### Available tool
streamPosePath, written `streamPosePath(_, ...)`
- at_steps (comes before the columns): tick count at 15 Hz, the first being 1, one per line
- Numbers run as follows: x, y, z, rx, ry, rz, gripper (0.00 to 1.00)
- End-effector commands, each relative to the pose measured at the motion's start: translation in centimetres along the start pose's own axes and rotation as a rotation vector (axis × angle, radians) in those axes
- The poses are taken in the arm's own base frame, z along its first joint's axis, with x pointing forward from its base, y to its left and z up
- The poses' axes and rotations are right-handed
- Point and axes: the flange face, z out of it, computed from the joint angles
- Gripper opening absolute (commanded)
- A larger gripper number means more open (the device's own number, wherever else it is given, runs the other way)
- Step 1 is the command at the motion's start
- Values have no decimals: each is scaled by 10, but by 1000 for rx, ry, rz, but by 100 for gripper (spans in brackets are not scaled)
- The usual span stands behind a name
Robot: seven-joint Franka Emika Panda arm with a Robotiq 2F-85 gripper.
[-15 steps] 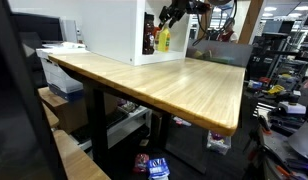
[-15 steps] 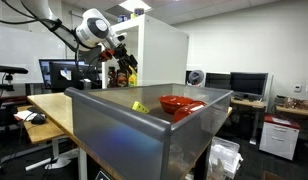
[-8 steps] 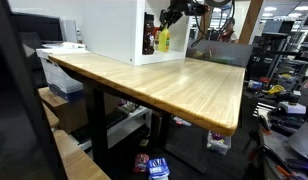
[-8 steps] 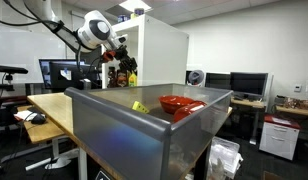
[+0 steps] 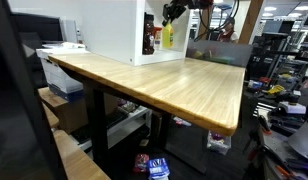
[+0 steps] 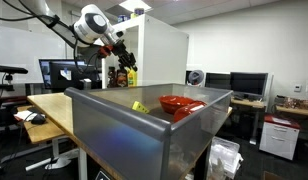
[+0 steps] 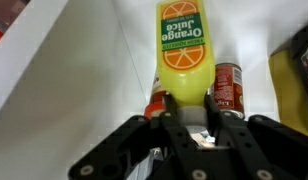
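In the wrist view a yellow bottle labelled Orange Juice (image 7: 186, 50) stands inside a white cabinet (image 7: 74, 60). My gripper (image 7: 186, 100) is shut on its narrow cap end, one finger on each side. In an exterior view the bottle (image 5: 166, 37) hangs in the cabinet's opening under the gripper (image 5: 171, 14), slightly above the shelf floor. Beside the bottle stand a red can (image 7: 227, 85) and a second red-and-white can (image 7: 154, 105), partly hidden by my fingers. In an exterior view the gripper (image 6: 125, 57) reaches into the cabinet (image 6: 164, 50) from its open side.
The white cabinet (image 5: 109, 30) sits at the back of a long wooden table (image 5: 164, 85). A grey bin (image 6: 144, 135) in the foreground holds a red bowl (image 6: 179, 103) and a small yellow item. Desks, monitors and clutter surround the table.
The jaws have closed onto the orange juice bottle's cap end. Gripper and bottle have risen a little inside the cabinet.
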Motion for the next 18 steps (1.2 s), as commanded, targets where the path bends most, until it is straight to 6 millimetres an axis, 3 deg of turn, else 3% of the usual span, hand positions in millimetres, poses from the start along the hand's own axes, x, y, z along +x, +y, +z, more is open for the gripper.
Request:
streamPosePath(1, -5, 5, -30, 11, -13, -21, 8)
streamPosePath(7, -16, 4, -60, 76, -33, -26, 8)
streamPosePath(12, -21, 16, -94, 80, -34, -42, 8)
streamPosePath(18, -9, 36, -146, 91, 18, 15, 8)
